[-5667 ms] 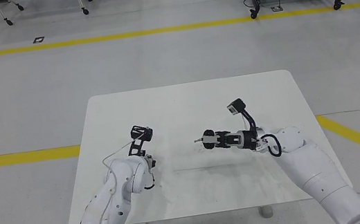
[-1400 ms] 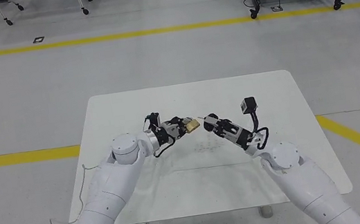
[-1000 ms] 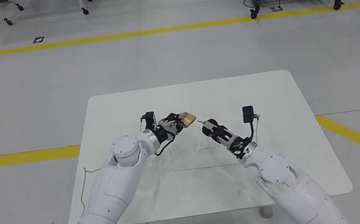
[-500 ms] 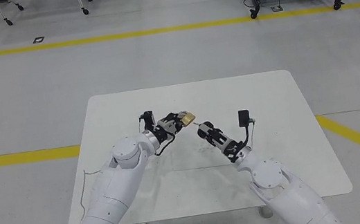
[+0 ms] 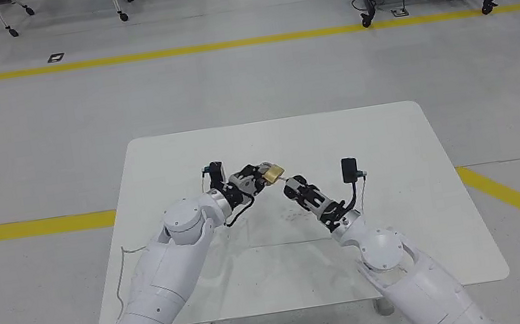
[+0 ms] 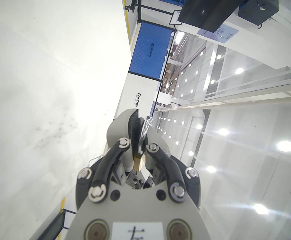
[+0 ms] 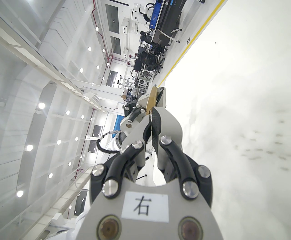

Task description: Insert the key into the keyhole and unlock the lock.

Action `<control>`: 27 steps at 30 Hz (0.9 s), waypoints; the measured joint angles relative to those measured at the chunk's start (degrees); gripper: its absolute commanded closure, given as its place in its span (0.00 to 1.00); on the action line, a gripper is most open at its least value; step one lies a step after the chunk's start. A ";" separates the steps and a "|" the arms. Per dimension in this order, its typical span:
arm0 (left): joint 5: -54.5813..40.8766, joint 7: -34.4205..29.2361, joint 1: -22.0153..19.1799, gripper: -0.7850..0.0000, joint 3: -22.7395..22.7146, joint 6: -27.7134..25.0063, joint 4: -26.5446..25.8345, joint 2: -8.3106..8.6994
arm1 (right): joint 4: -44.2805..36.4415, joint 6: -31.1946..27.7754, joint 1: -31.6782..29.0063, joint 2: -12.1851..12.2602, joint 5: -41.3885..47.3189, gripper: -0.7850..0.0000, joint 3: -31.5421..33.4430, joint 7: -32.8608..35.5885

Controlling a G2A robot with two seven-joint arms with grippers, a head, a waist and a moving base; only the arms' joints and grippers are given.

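Brass lock clamped in left gripper, just beyond right gripper tips. Right gripper clenched on key, aimed at lock. Risk: slight misalignment jams key against brass, or twisting makes it slip in the pads.

Lock in left tool, key in right tool, above table

A white sticker with one black character sat on the left gripper, a second sticker on the right gripper; a blue panel bore black lettering.
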 measured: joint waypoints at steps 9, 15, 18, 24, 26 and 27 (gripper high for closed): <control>0.78 -0.29 0.09 1.00 -0.02 -0.08 -0.23 -0.08 | 0.05 1.28 0.28 -0.47 -1.00 1.00 -0.55 -0.61; 3.58 -0.47 0.14 1.00 0.05 -3.48 -1.12 0.02 | 0.14 1.76 0.53 -0.79 -0.62 1.00 -0.47 -1.09; 5.60 0.40 0.41 1.00 -0.01 -5.31 -1.70 0.13 | -0.01 1.77 0.50 -0.90 -0.51 1.00 -0.26 -1.31; 9.02 0.93 1.03 1.00 0.20 -7.26 -3.09 0.31 | -0.14 1.90 0.43 -1.11 -0.51 1.00 -0.04 -1.32; 9.93 1.28 1.17 1.00 0.29 -7.47 -3.40 0.33 | -0.21 1.91 0.41 -1.17 -0.54 1.00 0.02 -1.44; 10.57 1.52 1.24 1.00 0.36 -7.61 -3.59 0.34 | -0.26 1.93 0.39 -1.22 -0.51 1.00 0.08 -1.52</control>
